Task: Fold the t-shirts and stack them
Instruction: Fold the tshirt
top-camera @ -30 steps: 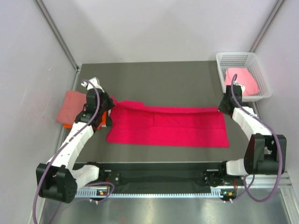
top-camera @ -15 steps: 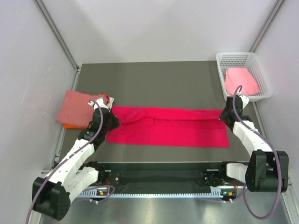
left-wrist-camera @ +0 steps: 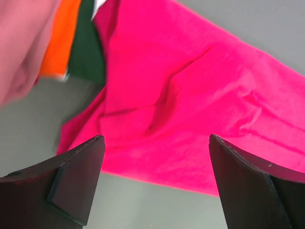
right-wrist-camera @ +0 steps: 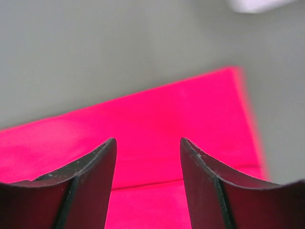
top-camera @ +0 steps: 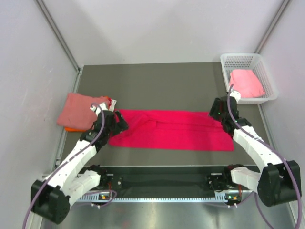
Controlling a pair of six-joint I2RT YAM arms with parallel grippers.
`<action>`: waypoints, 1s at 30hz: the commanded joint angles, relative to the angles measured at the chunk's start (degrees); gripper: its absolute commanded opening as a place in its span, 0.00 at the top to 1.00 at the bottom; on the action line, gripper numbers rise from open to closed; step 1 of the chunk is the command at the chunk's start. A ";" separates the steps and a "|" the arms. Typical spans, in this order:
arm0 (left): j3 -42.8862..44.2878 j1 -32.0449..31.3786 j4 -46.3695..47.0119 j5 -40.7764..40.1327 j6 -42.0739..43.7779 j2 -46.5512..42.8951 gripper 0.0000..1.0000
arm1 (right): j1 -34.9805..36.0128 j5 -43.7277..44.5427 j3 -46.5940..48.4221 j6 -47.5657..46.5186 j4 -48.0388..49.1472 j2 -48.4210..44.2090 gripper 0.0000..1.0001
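left gripper (top-camera: 114, 122) jaws apart, empty, over left end of crimson-pink tee (top-camera: 176, 131), beside salmon tee (top-camera: 76, 109) | crimson-pink tee flat mid-table as long folded strip, probably set for cross-fold | right gripper (top-camera: 217, 110) jaws apart, empty, over its far-right corner | light pink tee (top-camera: 245, 83) in basket (top-camera: 242, 57)

Bare dark grey tabletop (top-camera: 157, 83) lies open across the upper middle. Left edge: folded dusty salmon cloth tee (top-camera: 76, 109) sits there, in the way. Upper right corner: white plastic mesh basket (top-camera: 240, 57) blocks.
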 commanded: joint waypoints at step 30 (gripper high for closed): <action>22.71 0.50 1.77 6.27 12.38 41.26 0.46 | 14.83 -15.99 6.61 -2.97 7.23 11.53 0.46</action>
